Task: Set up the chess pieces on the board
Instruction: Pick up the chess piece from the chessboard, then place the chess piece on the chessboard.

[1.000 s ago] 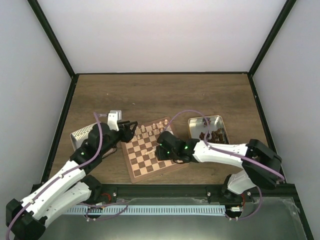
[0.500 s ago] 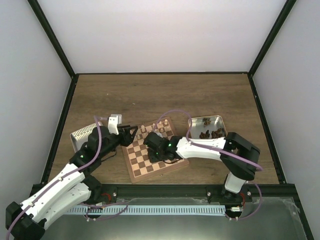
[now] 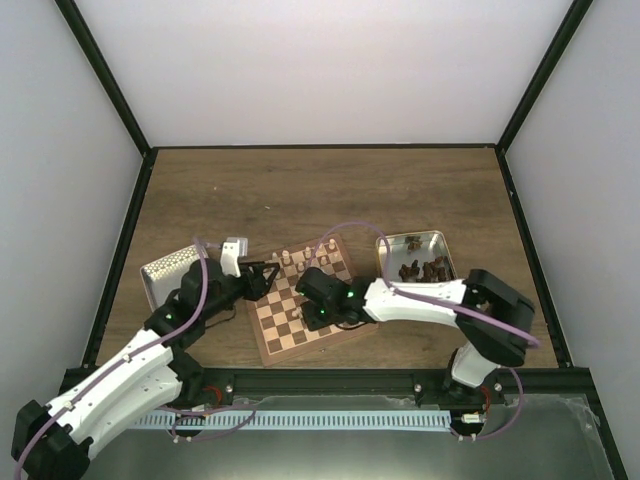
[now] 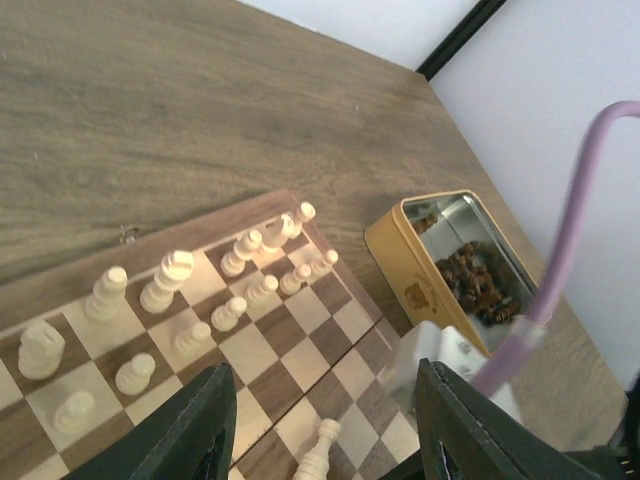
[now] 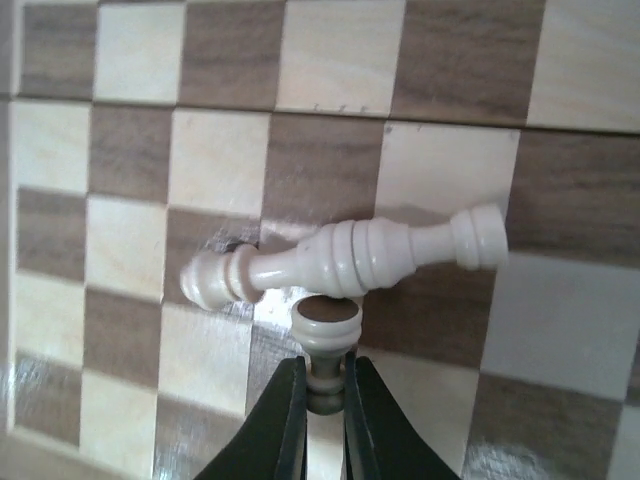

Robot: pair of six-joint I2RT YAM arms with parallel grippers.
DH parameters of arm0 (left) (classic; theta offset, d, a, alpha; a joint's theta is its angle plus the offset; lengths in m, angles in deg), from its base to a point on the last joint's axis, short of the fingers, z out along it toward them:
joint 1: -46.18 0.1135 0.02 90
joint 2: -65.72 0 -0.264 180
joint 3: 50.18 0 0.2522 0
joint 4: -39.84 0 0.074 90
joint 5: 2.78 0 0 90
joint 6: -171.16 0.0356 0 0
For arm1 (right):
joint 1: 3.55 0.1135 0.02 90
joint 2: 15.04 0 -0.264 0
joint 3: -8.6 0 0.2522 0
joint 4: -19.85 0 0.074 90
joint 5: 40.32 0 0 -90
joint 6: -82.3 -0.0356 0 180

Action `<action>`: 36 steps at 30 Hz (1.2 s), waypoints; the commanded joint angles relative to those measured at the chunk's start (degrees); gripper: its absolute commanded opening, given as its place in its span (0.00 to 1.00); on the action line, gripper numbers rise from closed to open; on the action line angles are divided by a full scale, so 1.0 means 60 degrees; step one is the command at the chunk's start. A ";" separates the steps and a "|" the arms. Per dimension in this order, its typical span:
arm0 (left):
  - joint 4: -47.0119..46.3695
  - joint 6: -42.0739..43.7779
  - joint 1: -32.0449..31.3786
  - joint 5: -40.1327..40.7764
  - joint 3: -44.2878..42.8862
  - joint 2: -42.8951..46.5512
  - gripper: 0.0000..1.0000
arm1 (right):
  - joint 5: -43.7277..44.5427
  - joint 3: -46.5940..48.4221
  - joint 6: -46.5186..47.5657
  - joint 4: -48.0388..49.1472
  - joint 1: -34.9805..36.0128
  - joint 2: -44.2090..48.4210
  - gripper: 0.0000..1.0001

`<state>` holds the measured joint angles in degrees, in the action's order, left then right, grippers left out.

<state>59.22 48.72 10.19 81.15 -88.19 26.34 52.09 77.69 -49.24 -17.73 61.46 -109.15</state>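
Pieces [image 4: 165, 285] in pale cream stand in two rows along the far edge of the board [image 3: 285, 335], which lies on the worktop [image 3: 300, 190] between your two arms.

Your left gripper [image 4: 322, 385] hangs over the board's left side. Its jaws are spread wide, with nothing between them.

Your right gripper [image 5: 325, 378] sits low over the middle of the board. Its jaws are closed on the stem of one cream chessman, and only the round end of this held piece [image 5: 327, 322] shows past the fingertips. Just beyond it, a fallen piece [image 5: 340, 262] lies on its side across dark and light squares. From the wrist view you cannot tell whether the two touch.

To the right of the board, just beside its far right corner, you have a tin [image 4: 400, 270] with a gold outer wall and a silver inside. Dark pieces [image 4: 470, 275] are heaped loosely in it. A second tin [image 3: 165, 268] sits on the worktop to the left of the board, partly hidden behind your left arm, and you cannot see what it holds.
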 commanded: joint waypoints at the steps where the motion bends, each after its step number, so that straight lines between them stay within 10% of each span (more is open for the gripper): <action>1: -0.0738 -0.0527 0.0007 -0.0654 0.0391 -0.0027 0.51 | -0.0700 -0.0660 0.1141 0.1064 -0.0054 0.1102 0.01; 36: -0.3993 -0.2601 0.0011 -0.3714 0.1632 -0.0902 0.52 | -0.0928 -0.4163 0.1181 0.7403 -0.0232 0.4192 0.01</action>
<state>40.23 36.28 10.19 62.16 -79.82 20.20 46.19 53.80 -42.21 21.11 60.33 -85.81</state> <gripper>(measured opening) 0.525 0.075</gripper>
